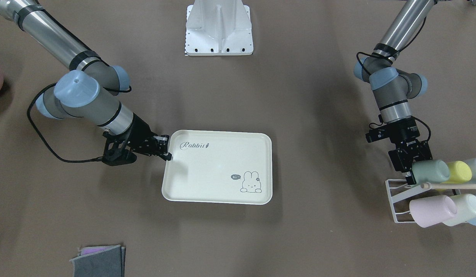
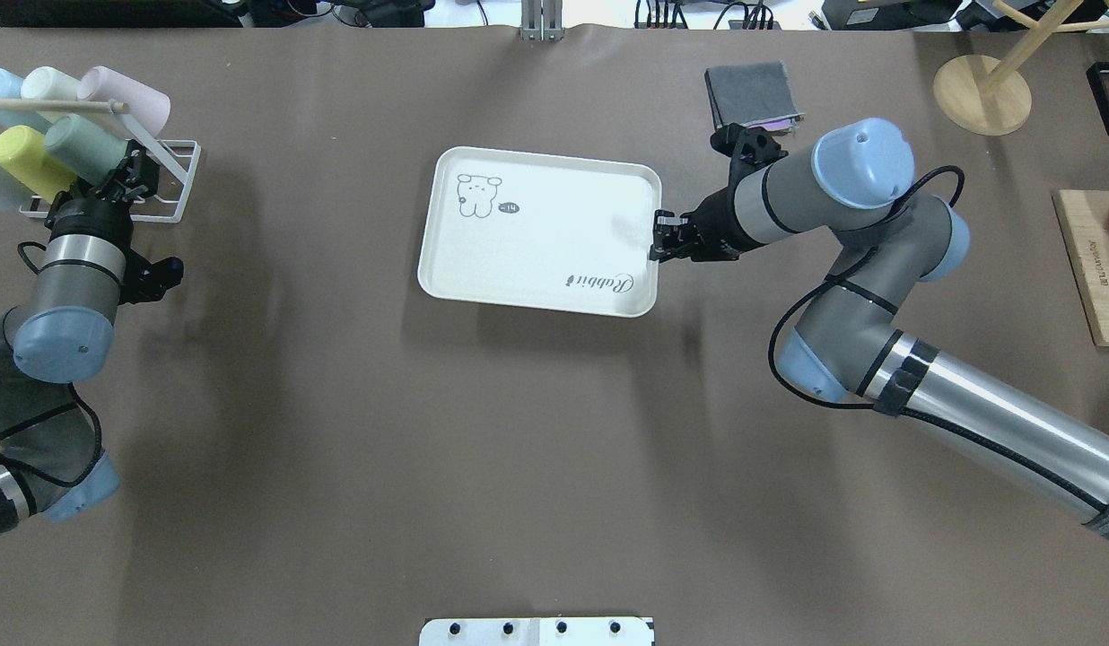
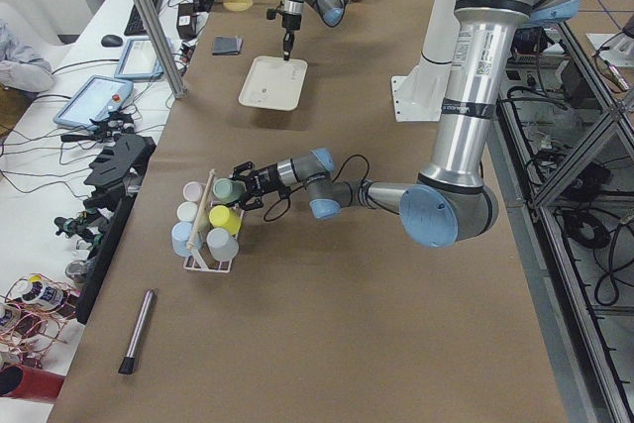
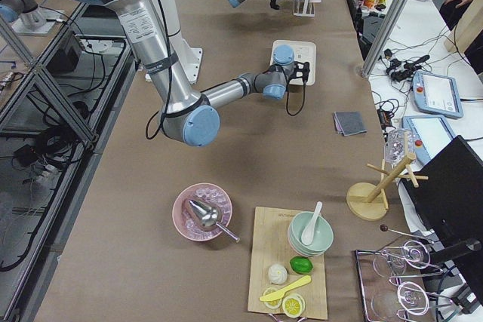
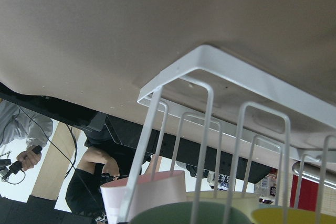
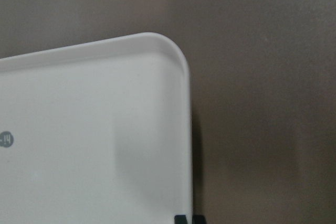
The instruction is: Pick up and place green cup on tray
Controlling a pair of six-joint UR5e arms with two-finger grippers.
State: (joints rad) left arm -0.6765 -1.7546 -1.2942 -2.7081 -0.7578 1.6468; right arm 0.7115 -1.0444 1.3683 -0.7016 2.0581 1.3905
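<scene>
Since the green cup [image 1: 430, 171] stands upside down on the white wire rack [image 1: 392, 200] at the left end of the tabletop [image 1: 299, 231], we judge the left hand [image 1: 412, 176] the one to take it. That hand sits right at the cup's near side, across its long axis, though we cannot tell whether it grips. The tray [image 1: 222, 134] lies well apart at the centre, with the right hand [image 1: 168, 150] narrow, pinching its rim.

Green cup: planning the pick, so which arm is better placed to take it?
Left. Its jaws are at the green cup in the wire rack; the right arm's jaws grip the tray rim, across the table.
</scene>
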